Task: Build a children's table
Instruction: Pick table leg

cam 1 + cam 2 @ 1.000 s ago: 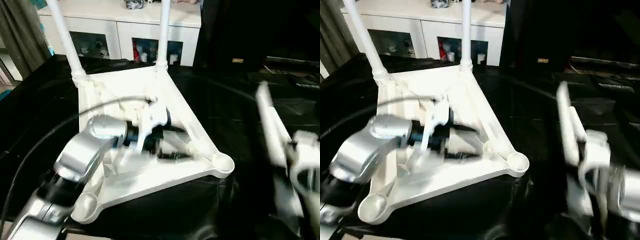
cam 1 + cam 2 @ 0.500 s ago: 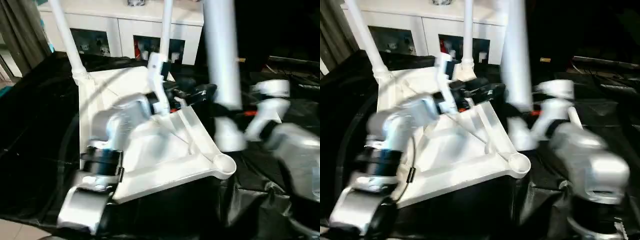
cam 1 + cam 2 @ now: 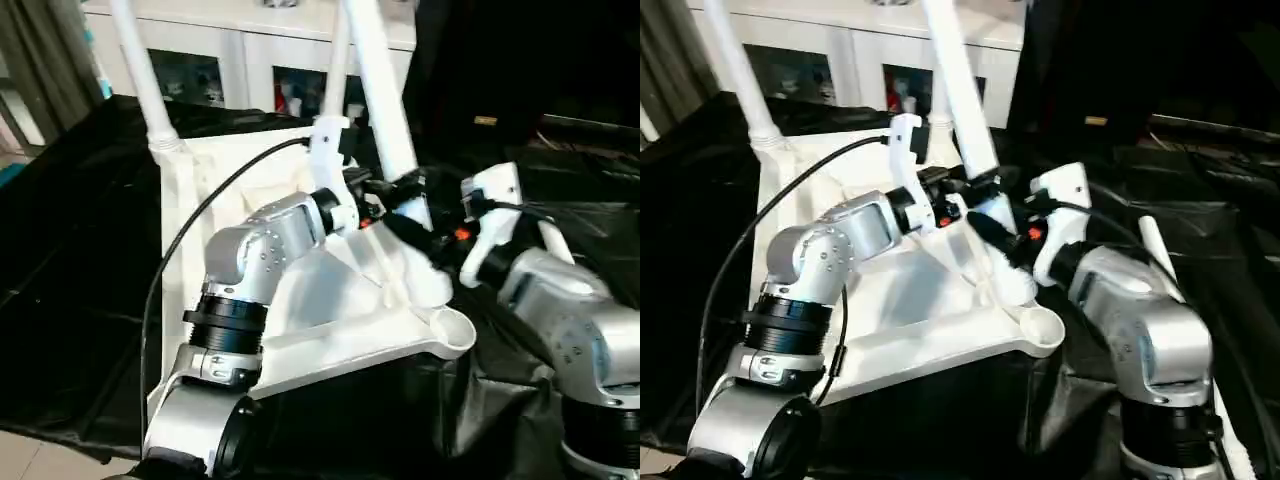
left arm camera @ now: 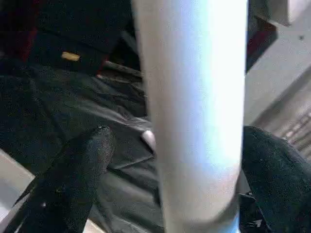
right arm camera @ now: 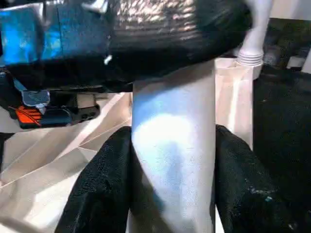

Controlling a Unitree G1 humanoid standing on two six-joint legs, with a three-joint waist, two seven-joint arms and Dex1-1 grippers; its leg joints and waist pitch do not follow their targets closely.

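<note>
The children's table lies upside down on the black-draped bench (image 3: 60, 240), its top (image 3: 310, 300) ribbed side up, so the corner sockets face up. Two legs (image 3: 140, 75) already stand in the far corners. A third leg (image 3: 385, 120) is in the air, leaning away from the robot, with its thick end low over the near right part of the top.

The right claw (image 5: 170, 160) is clamped round this leg near its lower end; in the right wrist view both black fingers (image 5: 104, 189) press against the tube on either side. That low grip probably gives the most control over where the butt end goes.

The left claw (image 4: 180, 170) stands wide, a finger (image 4: 73, 179) on each side of the same leg with a gap visible, so it brackets the tube without gripping. It looks placed a little above the right claw, likely to steady the leg against tipping while it is steered.

The open socket (image 3: 450, 325) at the near right corner lies just beside the leg's lower end; whether the end already touches the top is hard to tell, as the claws crowd that spot. Another free leg (image 3: 1160, 255) seems to lie on the bench behind the right arm.
</note>
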